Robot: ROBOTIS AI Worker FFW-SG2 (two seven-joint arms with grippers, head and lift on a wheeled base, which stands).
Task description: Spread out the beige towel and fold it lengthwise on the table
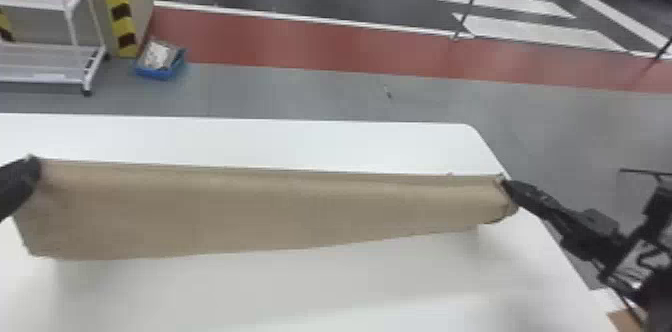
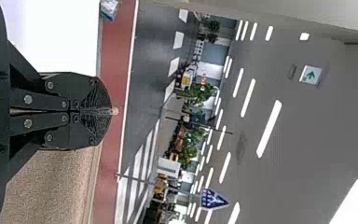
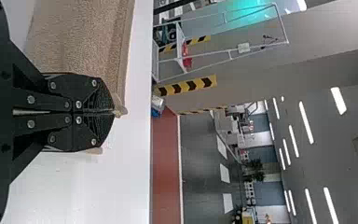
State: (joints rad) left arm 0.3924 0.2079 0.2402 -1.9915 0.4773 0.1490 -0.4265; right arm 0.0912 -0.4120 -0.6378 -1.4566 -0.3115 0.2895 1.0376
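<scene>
The beige towel [image 1: 240, 211] is stretched in a long band between both grippers, its top edge nearly straight, its lower edge slanting up toward the right. At its upper left corner is my left gripper [image 1: 35, 163]; my right gripper [image 1: 504, 183] is at the upper right corner. In the left wrist view the left gripper [image 2: 114, 111] is shut with a bit of cloth at its tips, and the towel [image 2: 51, 186] hangs beside it. The right wrist view has the right gripper [image 3: 114, 112] shut on the other corner of the towel [image 3: 81, 39].
The white table [image 1: 300, 143] extends behind and in front of the towel, with its rounded far right corner near the right gripper. On the floor beyond stand a white rack [image 1: 50, 81] and a blue bin [image 1: 159, 73].
</scene>
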